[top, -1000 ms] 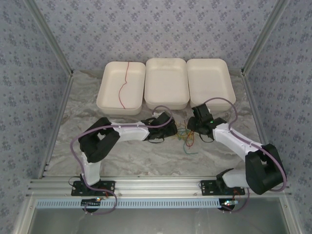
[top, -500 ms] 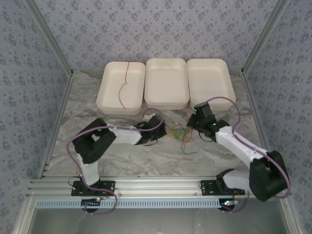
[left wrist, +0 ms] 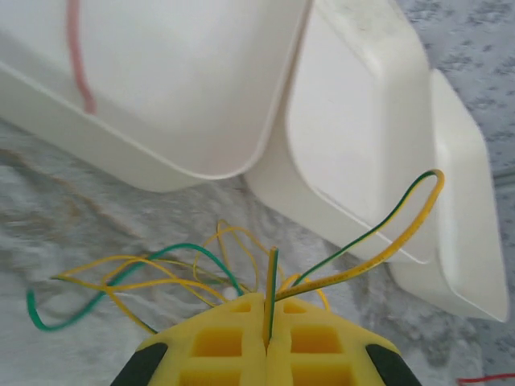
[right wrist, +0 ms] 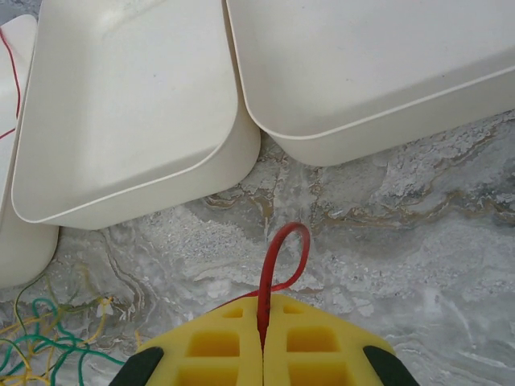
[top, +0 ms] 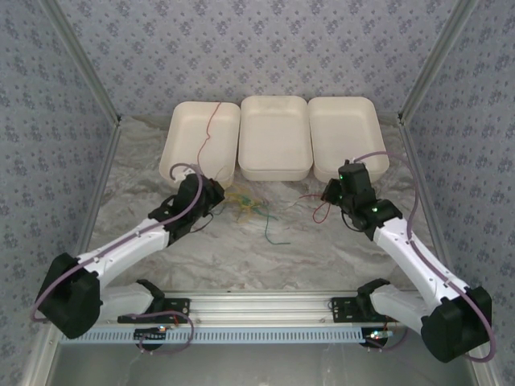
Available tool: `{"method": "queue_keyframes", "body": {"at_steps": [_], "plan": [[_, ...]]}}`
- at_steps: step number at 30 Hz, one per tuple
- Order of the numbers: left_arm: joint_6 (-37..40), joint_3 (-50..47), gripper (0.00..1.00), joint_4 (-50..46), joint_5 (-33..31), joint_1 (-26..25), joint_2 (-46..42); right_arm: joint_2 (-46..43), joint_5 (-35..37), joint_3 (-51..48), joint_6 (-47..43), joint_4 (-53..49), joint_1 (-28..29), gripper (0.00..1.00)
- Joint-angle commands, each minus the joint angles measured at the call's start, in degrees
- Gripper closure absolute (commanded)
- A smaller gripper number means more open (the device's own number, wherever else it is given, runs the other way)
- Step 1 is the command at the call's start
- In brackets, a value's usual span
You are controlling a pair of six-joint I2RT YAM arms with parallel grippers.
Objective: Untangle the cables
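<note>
Left pincer (left wrist: 266, 312) is clamped shut on a yellow-green cable (left wrist: 271, 273), which rises straight from between the pads and loops away towards the trays. Right pincer (right wrist: 263, 322) is likewise closed, nipping a red cable (right wrist: 294, 227) that curls up in a small loop just ahead of its tips.

Progress, as you should judge it: partial. One other red strand (top: 204, 143) lies alone in the left tray (top: 179, 129) at the far edge of the surface (top: 241, 257). The red cable in your right pincer appears drawn clear of the knot. By contrast, the yellow and green tangle (top: 244, 204) remains bunched mid-surface, just before the seam between the left tray and the middle tray (top: 273, 137). A green strand (top: 269, 229) trails from it towards the near edge.

Relative to the pincers, the tangle sits just beside the left one and well apart from the right. The middle and right tray (top: 346, 133) have received nothing visible.
</note>
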Motion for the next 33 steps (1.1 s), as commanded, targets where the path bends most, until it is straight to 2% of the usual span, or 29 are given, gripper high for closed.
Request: {"method": "queue_keyframes", "body": {"at_steps": [1,13,20,23,27,33], "plan": [[2.45,-1.88,1.00,-5.95,1.51,0.95,-2.38,-0.80,1.67,2.36,-1.27,-2.29,-0.38,1.00],[-0.70,-7.06,1.00,-1.40,5.31,0.95,-0.76,-0.49,0.10,2.72,-3.84,-5.35,0.47,1.00],[-3.32,-13.86,1.00,-0.98,-0.71,-5.20,-9.22,1.94,-2.21,0.53,-4.46,-3.37,1.84,1.00],[-6.60,-16.06,1.00,-4.58,-3.07,-5.69,-11.44,3.83,-2.10,0.20,-4.20,-2.33,3.19,1.00],[-7.51,-17.93,1.00,-4.71,-3.58,-3.20,-10.63,5.35,-1.76,0.01,-3.58,-1.08,4.55,1.00],[-3.05,-12.61,1.00,-6.02,1.48,3.79,-4.14,5.96,-0.82,-0.74,-4.21,-1.14,4.87,1.00]]}}
